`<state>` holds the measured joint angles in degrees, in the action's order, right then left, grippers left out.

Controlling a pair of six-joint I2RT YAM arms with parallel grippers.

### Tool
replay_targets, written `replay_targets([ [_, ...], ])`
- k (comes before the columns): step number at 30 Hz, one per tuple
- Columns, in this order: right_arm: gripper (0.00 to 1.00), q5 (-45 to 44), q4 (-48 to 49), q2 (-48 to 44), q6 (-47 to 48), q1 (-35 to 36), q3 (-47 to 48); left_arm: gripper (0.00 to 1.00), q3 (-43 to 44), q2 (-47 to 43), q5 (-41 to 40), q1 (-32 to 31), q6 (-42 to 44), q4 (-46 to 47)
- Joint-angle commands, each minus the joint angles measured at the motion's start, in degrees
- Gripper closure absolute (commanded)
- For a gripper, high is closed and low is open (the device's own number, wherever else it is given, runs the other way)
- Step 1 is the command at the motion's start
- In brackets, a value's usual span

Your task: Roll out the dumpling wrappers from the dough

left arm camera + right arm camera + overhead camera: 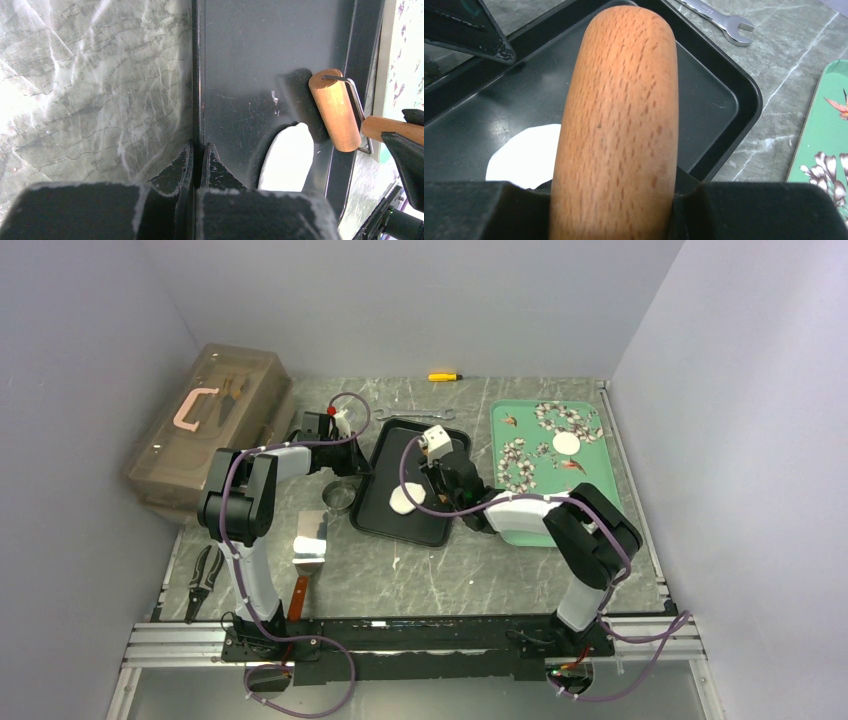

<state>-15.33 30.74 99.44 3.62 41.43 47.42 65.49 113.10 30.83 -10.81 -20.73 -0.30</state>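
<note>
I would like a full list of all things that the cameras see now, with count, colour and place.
dough: 1, white, flat, on black tray
wrapper: 1, white, round, on green tray
roller: 1, brown wood, by the dough
black tray: 1, black, table middle
green tray: 1, green with flowers, right of black tray
ring cutter: 1, metal, left of black tray
wrench: 1, silver, behind black tray
small tool: 1, yellow, far edge
box: 1, brown, pink handle, far left
scraper: 1, metal blade, nearer than ring cutter
pliers: 1, dark, near left
table: 1, grey marble
left hand: 1, black, shut on black tray's rim
right hand: 1, black, holds roller
</note>
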Motion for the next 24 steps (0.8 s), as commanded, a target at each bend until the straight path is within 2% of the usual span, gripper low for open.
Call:
replay_targets([
  [1,1.00,2.5,-4.7,-4.0,1.4,0.1,4.5,1.00,-0.6,2.8,-2.9,0.1,1.4,-4.0],
  [10,1.00,7.8,0.4,-6.9,-0.8,5.0,6.2,1.00,-0.4,3.4,-2.7,0.1,1.2,-4.1],
  [18,1.00,5.5,2.2,1.4,1.0,6.7,4.7,1.00,-0.5,3.4,-2.5,0.1,1.1,-4.0],
  [24,1.00,9.9,0.2,5.4,-0.2,11.4,4.0,1.00,-0.4,3.3,-2.5,0.1,1.2,-4.1],
])
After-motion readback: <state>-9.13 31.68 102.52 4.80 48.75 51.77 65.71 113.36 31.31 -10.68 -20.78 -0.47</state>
